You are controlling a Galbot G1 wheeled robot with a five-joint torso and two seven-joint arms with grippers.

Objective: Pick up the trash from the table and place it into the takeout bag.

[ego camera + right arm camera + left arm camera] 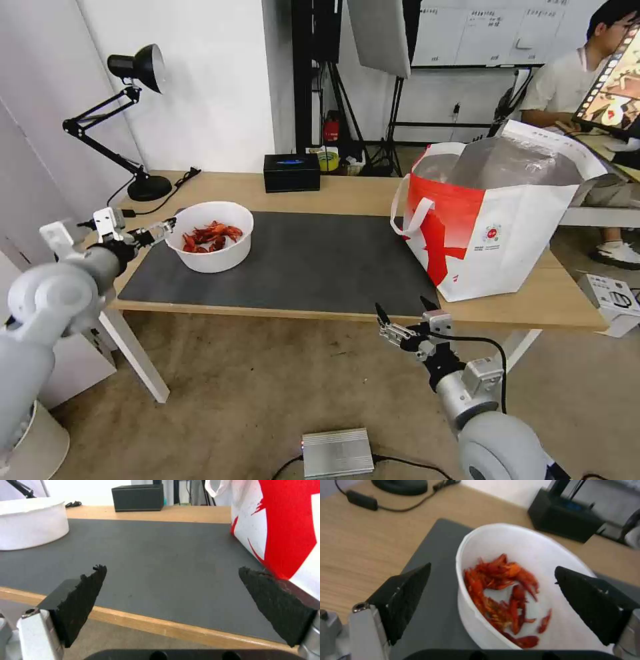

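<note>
Bowl (209, 235); near rim cropped wrist-side

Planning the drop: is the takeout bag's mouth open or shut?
Open: the takeout bag stands upright, its silver foil lining showing through the wide top.

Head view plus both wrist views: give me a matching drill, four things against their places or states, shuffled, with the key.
Things:
1. White round bowl of red crayfish shells
2. White-and-red boxy takeout bag with foil lining
3. Left pincer
4. Right pincer

Places or states:
A. Open, in front of the table's near edge, above tabletop level
B. Open, straddling the bowl's left rim
C. On the left end of the dark grey mat
D. Standing on the table's right end, mouth open

Pairs: 1-C, 2-D, 3-B, 4-A
</note>
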